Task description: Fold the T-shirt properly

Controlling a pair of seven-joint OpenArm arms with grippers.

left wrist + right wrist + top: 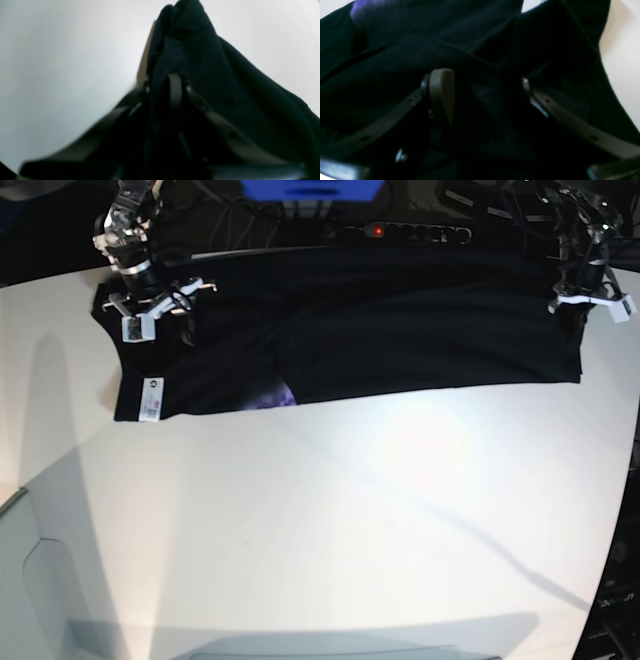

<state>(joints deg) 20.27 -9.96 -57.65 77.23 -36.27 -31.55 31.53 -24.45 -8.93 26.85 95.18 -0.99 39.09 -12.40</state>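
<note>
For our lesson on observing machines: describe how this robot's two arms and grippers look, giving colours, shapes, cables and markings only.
In the base view both arms are dark metal with loose black cables. The right gripper and the left gripper carry white fittings. Up close, the right gripper's fingers are flat, rounded grey-brown pads on slim dark struts with small silver screws. The left gripper's fingers look alike. No markings are legible.
</note>
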